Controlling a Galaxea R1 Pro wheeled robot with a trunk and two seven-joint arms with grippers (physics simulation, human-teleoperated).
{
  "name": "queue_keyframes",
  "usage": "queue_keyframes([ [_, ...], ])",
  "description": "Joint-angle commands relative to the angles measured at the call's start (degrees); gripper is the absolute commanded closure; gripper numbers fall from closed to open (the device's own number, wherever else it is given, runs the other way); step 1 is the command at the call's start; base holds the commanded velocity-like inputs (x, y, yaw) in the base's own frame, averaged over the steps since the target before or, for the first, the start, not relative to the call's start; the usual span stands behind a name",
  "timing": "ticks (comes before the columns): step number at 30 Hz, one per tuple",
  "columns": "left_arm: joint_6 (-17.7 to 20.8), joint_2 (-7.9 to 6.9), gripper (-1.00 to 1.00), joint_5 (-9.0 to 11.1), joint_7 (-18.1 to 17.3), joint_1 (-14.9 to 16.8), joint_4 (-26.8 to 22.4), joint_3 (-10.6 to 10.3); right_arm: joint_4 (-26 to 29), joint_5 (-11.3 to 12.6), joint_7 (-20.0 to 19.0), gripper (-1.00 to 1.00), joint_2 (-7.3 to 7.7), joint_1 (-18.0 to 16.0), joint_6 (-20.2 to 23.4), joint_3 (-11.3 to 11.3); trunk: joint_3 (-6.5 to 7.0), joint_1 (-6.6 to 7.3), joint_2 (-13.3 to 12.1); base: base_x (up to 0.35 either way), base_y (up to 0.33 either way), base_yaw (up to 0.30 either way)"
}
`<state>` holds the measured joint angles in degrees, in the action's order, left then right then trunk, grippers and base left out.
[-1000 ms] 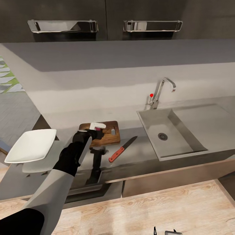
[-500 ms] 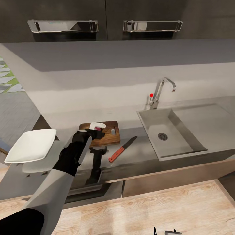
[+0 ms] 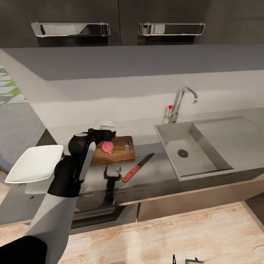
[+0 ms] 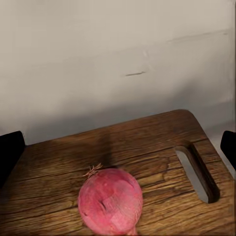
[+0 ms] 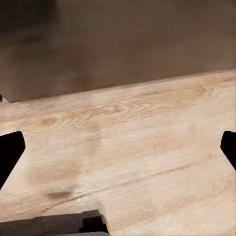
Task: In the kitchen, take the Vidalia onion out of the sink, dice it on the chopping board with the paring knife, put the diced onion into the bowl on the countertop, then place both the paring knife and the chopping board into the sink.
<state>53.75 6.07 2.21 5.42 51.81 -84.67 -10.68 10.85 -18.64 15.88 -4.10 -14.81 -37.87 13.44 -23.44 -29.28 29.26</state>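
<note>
We find no legible text, label, brand mark, number or sign on any surface in these views.
</note>
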Motion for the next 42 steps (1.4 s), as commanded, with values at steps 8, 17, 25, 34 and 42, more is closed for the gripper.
queue_keyframes([
  [8, 2.21, -0.44, -1.0, 0.26, 0.47, 0.05, -1.93, -0.26, -0.04, -0.61, 0.38, -1.0, -0.03, -0.05, -0.1, 0.27, -0.08, -0.02, 0.08, -0.087, 0.0, 0.0],
  [17, 2.39, -0.99, -1.0, 0.26, 0.47, 0.05, -1.65, -0.39, -0.04, -0.61, 0.4, -1.0, -0.03, -0.05, -0.1, 0.27, -0.08, -0.02, 0.08, -0.311, 0.0, 0.0],
  [25, 2.41, -1.06, -1.0, 0.26, 0.47, 0.05, -0.81, -0.39, -0.04, -0.61, 0.38, -1.0, -0.03, -0.05, -0.1, 0.27, -0.08, -0.02, 0.08, -0.335, 0.0, 0.0],
  [34, 2.25, -1.06, -1.0, 0.26, 0.47, 0.05, 2.6, -0.39, -0.04, -0.6, 0.38, -1.0, -0.03, -0.05, -0.1, 0.27, -0.08, -0.02, 0.08, -0.336, 0.0, 0.0],
  [42, 2.1, -1.14, -1.0, 0.26, 0.39, 0.04, 6.56, -0.41, -0.04, -0.61, 0.38, -1.0, -0.03, -0.04, -0.1, 0.27, -0.08, -0.02, 0.08, -0.336, 0.0, 0.0],
])
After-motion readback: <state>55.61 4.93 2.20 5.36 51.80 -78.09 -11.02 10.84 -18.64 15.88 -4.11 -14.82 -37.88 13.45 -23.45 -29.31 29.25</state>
